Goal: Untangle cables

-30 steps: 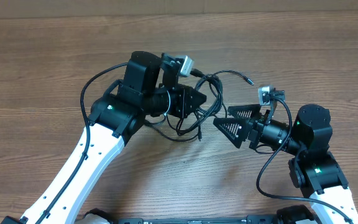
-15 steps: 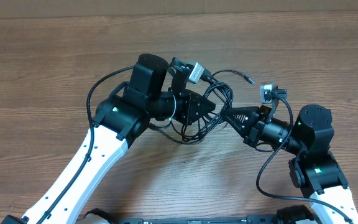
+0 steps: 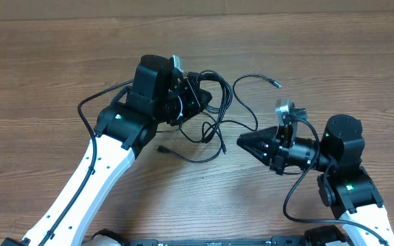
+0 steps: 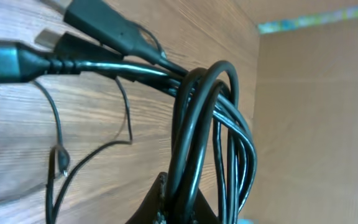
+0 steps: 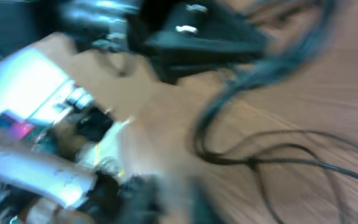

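Just off the table's (image 3: 53,61) middle toward twelve o'clock, the left gripper (image 3: 201,100) is clamped on a loop of the cables (image 3: 216,124), probably to lift the knot so strands hang loose, while the right gripper (image 3: 242,142), at four o'clock of it, points in, its jaws nearly closed.

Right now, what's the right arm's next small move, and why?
Probably ease the right gripper toward the loose cable loop between the arms and pinch one strand. The left gripper is shut on the cable bundle; the right's tip sits just short of the loops, apparently empty, though its wrist view is too blurred to confirm.
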You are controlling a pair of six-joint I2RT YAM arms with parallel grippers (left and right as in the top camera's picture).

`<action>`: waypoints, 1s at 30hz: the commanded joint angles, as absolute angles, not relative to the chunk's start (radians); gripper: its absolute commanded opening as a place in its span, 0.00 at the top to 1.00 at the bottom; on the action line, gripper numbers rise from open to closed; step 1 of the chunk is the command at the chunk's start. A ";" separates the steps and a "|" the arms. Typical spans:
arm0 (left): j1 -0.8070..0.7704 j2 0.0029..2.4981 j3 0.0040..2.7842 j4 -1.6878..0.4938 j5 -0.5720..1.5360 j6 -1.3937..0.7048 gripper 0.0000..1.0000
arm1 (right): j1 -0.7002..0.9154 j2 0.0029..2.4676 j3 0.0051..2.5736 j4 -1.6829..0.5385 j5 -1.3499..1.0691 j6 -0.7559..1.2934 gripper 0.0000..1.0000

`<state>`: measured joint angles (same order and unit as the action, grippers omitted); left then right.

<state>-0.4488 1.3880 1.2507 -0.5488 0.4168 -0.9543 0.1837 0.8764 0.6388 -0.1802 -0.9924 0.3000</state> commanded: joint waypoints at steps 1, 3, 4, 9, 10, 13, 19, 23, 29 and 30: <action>-0.446 1.377 1.265 -0.545 0.513 -0.664 0.96 | 0.181 0.871 0.654 -0.192 -0.822 0.371 0.18; -0.447 1.377 1.265 -0.549 0.641 -0.469 0.96 | 0.181 0.871 0.654 -0.168 -0.819 0.371 0.04; -0.448 1.377 1.265 -0.548 0.719 -0.393 0.96 | 0.181 0.871 0.654 -0.141 -0.820 0.371 0.03; -0.497 1.377 1.265 -0.543 0.779 -0.358 0.96 | 0.182 0.871 0.654 -0.080 -0.824 0.371 0.28; -0.517 1.377 1.265 -0.537 0.779 -0.353 0.96 | 0.182 0.872 0.654 -0.081 -0.823 0.371 0.37; -0.558 1.377 1.265 -0.515 0.749 -0.340 0.96 | 0.182 0.872 0.654 -0.084 -0.824 0.371 0.91; -0.518 1.377 1.265 -0.527 0.557 -0.562 0.96 | 0.182 0.872 0.654 -0.087 -0.899 0.366 0.96; -0.435 1.377 1.265 -0.527 0.539 -0.765 0.96 | 0.182 0.872 0.654 -0.087 -0.927 0.346 0.96; -0.377 1.377 1.265 -0.531 0.512 -1.024 0.96 | 0.182 0.872 0.654 -0.081 -1.019 0.256 0.96; -0.377 1.377 1.265 -0.546 0.506 -1.066 0.96 | 0.182 0.872 0.654 -0.078 -1.019 0.257 0.96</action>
